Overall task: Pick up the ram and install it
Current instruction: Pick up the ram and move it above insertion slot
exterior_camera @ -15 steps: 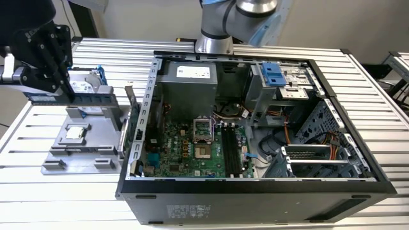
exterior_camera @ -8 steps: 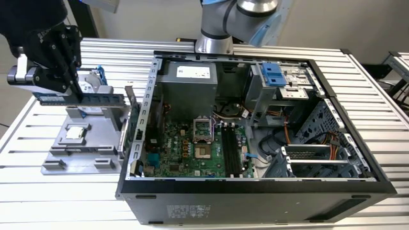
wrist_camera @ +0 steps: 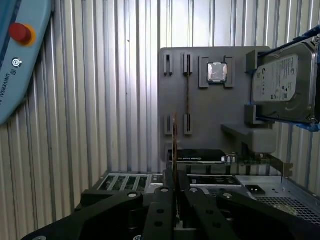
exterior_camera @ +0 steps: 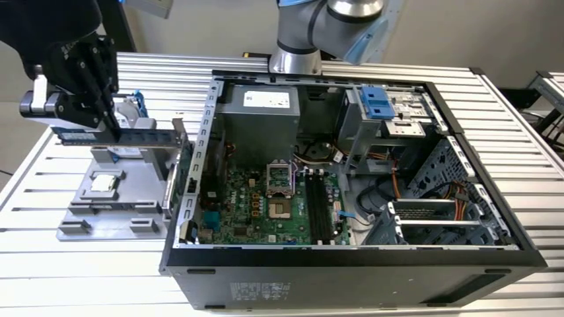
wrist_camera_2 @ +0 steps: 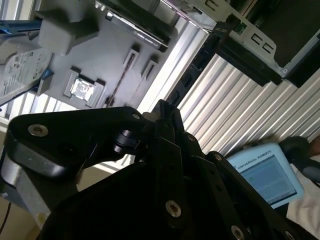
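Observation:
In the exterior view the ram (exterior_camera: 141, 136), a long blue stick, hangs level above the grey holder tray (exterior_camera: 84, 221) at the exterior view's left, outside the open computer case (exterior_camera: 352, 254). My black gripper (exterior_camera: 112, 131) is shut on it near its middle. The first wrist view shows the ram (wrist_camera: 174, 145) edge-on as a thin strip rising from between the closed fingers of the gripper (wrist_camera: 175, 189). The black memory slots (exterior_camera: 319, 206) lie on the green board inside the case, well off to the exterior view's right of the ram.
The tray (wrist_camera: 200, 107) carries a processor chip (wrist_camera: 217, 72) and a silver hard drive (wrist_camera: 282, 85) with blue rails. A blue teach pendant (wrist_camera: 20, 50) is held up beside the slatted table. The case's metal wall (exterior_camera: 201, 152) stands between tray and board.

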